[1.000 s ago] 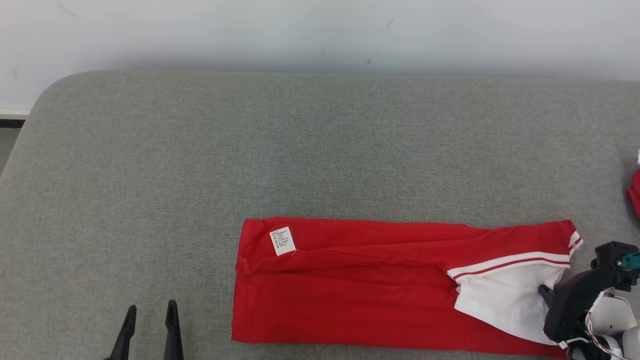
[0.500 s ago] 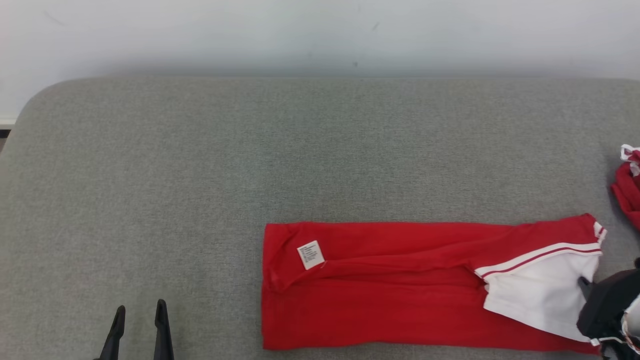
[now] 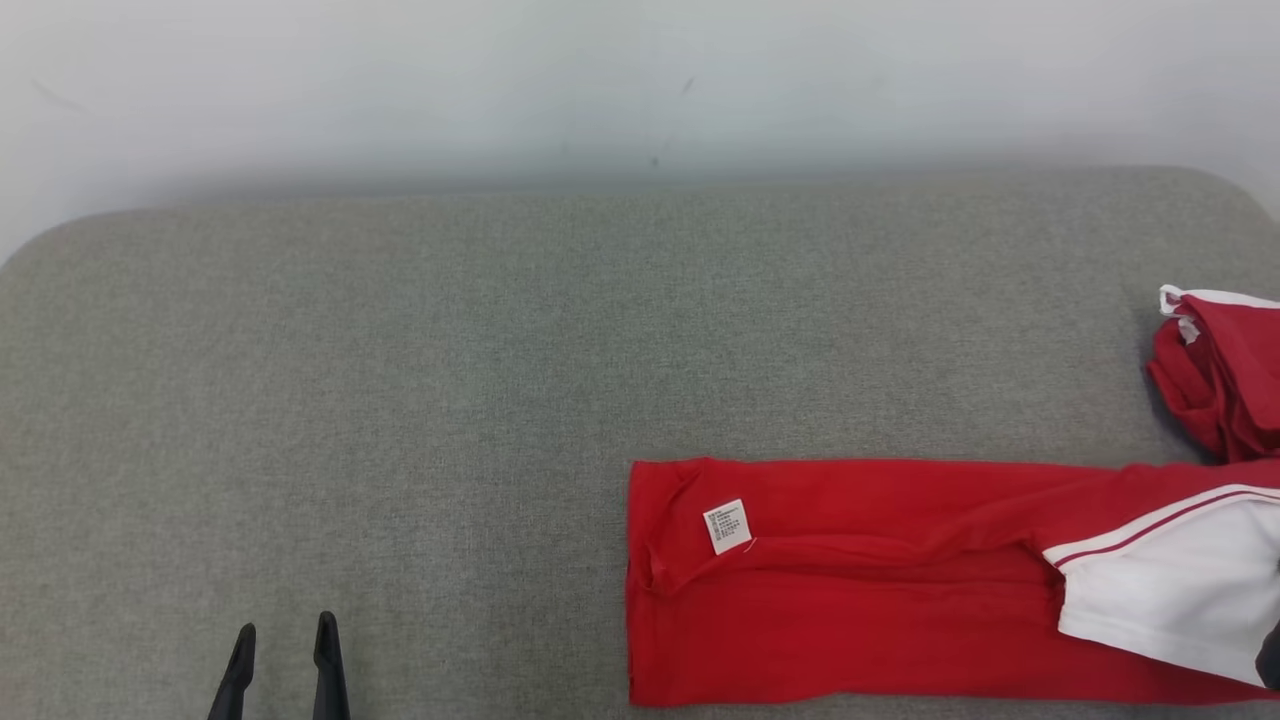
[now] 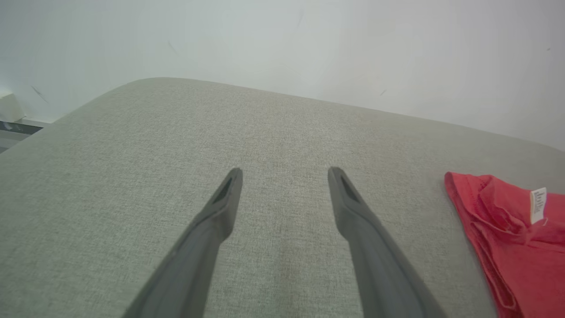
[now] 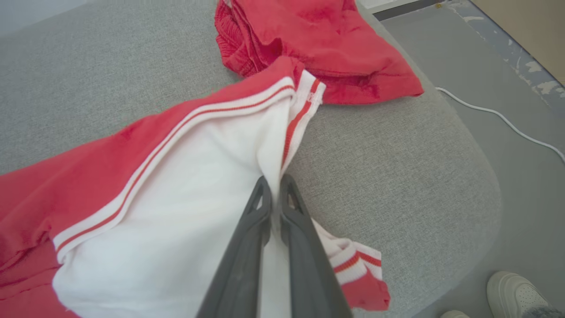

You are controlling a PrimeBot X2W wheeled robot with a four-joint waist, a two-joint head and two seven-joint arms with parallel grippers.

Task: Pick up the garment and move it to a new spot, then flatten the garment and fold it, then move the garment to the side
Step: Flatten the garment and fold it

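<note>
The red-and-white garment lies folded into a long flat strip on the grey padded surface. It runs along the surface's near edge and reaches toward its right end. A white care label sits face up near the strip's left end, where the red cloth is slightly rumpled. The end of the garment nearest the surface's right end is a white panel edged with white-and-red stripes.

The right gripper has its two dark fingers pressed nearly together, pinching a fold of that white panel just beside a striped hem. A striped cuff pokes out on the surface by the fingers.

A second red garment lies crumpled at the surface's right end, farther back, and touches the strip's far edge there.

The left gripper hovers over bare fabric at the near edge of the surface, well to the left of the strip. Its fingers are spread wide and hold nothing.

A pale wall rises behind the surface's far edge. Beyond the surface's rounded right end, a white cable runs across the grey floor, and a person's pale shoe stands near the corner.
</note>
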